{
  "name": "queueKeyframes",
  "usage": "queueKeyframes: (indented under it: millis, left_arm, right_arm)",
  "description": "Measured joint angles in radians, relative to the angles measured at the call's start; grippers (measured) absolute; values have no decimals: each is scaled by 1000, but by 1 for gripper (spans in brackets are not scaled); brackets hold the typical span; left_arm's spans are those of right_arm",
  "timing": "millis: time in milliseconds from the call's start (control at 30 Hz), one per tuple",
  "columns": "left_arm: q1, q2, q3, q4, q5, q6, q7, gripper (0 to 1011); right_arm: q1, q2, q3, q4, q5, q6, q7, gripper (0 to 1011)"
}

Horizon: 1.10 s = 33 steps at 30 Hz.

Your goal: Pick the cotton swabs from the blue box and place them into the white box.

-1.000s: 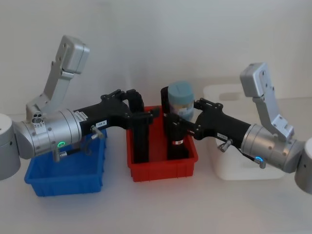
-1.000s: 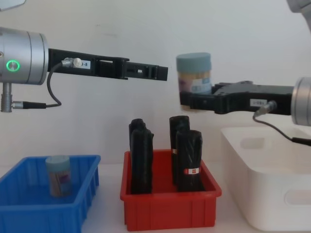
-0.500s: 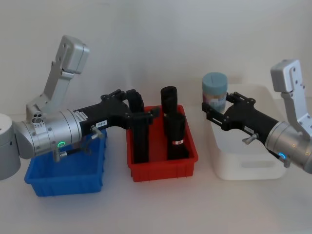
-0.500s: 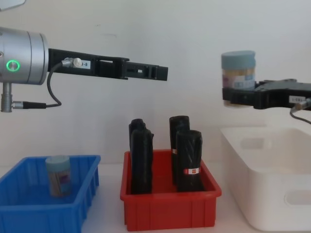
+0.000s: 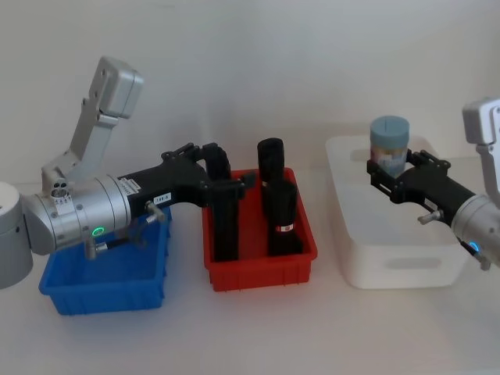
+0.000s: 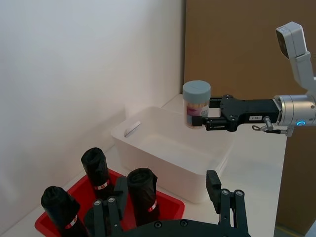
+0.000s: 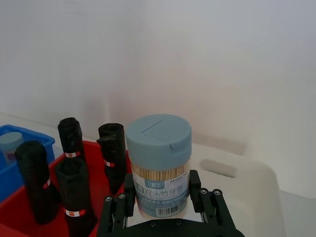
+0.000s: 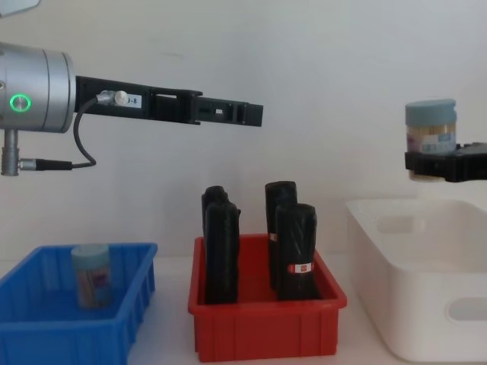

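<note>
A cotton swabs tub (image 5: 389,143) with a pale blue lid hangs upright over the white box (image 5: 391,258), with my right gripper (image 5: 391,168) shut on its lower half. The chest view puts that tub (image 8: 431,135) well above the white box (image 8: 426,304) rim. In the right wrist view the tub (image 7: 159,163) sits between the fingers. A second cotton swabs tub (image 8: 93,275) stands in the blue box (image 8: 46,334). My left gripper (image 8: 247,114) hovers open and empty high over the back of the red bin, its fingers (image 6: 221,197) spread wide.
A red bin (image 5: 258,269) with several tall black rolls (image 8: 295,251) stands between the blue box (image 5: 101,289) and the white box. A white wall runs behind the table. My left arm reaches across above the blue box.
My right gripper has carried the tub to the right, from above the red bin to above the white box. The left arm has not moved.
</note>
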Motion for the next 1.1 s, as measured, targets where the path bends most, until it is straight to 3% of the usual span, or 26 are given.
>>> queueKeyframes:
  millis: [233, 600, 1100]
  left_arm:
    - [0, 0, 0, 0, 0, 0, 0, 1004]
    - [0, 0, 0, 0, 0, 0, 0, 1004]
    - [0, 0, 0, 0, 0, 0, 0, 1004]
  right_arm:
    - [12, -2, 6, 47, 6, 34, -36, 636]
    - [34, -16, 0, 120, 3, 57, -31, 642]
    - [56, -30, -7, 182, -7, 47, -12, 1002]
